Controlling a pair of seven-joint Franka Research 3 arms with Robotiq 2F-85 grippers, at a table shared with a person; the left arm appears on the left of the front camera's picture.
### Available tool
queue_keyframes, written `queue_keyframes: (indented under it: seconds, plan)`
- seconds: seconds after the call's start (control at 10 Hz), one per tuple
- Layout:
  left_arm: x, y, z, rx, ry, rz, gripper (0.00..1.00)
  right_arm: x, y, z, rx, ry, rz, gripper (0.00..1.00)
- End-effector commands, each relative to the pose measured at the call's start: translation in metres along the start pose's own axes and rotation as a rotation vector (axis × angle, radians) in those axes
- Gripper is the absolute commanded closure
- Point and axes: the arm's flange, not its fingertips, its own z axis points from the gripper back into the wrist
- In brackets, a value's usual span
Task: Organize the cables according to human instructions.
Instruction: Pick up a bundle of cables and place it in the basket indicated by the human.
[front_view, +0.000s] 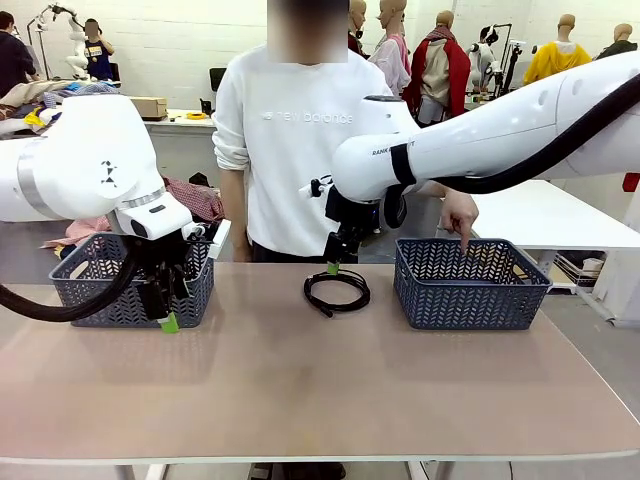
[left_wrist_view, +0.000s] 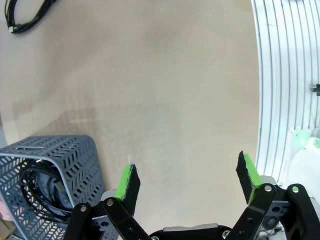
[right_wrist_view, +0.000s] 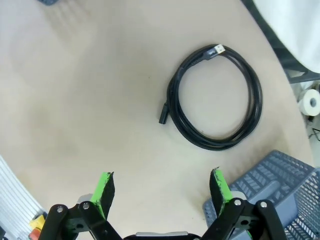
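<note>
While both sets of jaws stand wide apart and grip nothing, the right gripper (right_wrist_view: 161, 186) hangs well above the far middle of the table (front_view: 300, 390), and the left gripper (left_wrist_view: 187, 177) hovers well above the left side, on the near side of the left basket (front_view: 130, 280). Seen from the front, the right gripper (front_view: 338, 262) shows at the far edge of a coiled black cable (front_view: 337, 291) that lies flat on the bare tabletop between the two baskets; from the right wrist the same cable (right_wrist_view: 216, 97) lies ahead of the green pads (right_wrist_view: 104, 187), apart from them, with its metal-tipped plug at the top of the loop and its other end toward the inside left. From the left wrist, the left basket (left_wrist_view: 52, 185) holds wound black cables (left_wrist_view: 42, 187), while the loose coil (left_wrist_view: 25, 15) shows far off in a corner. A person in a white sweatshirt (front_view: 290, 140) stands at the far side, one hand (front_view: 460, 215) pointing a finger down into the right basket (front_view: 470, 285). The tabletop is smooth and beige; behind it are white tables and heaps of clothing.
</note>
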Motion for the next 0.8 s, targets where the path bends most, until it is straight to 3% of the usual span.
queue_keyframes:
  seconds: [0.0, 0.7]
  plan:
    - [-0.001, 0.000, 0.001, 0.003, 0.001, 0.002, 0.00, 0.027, 0.000, -0.017, 0.016, 0.023, -0.020, 0.00]
    - [-0.001, 0.000, 0.001, 0.003, 0.001, 0.002, 0.00, 0.057, -0.006, -0.075, 0.022, 0.062, -0.139, 0.00]
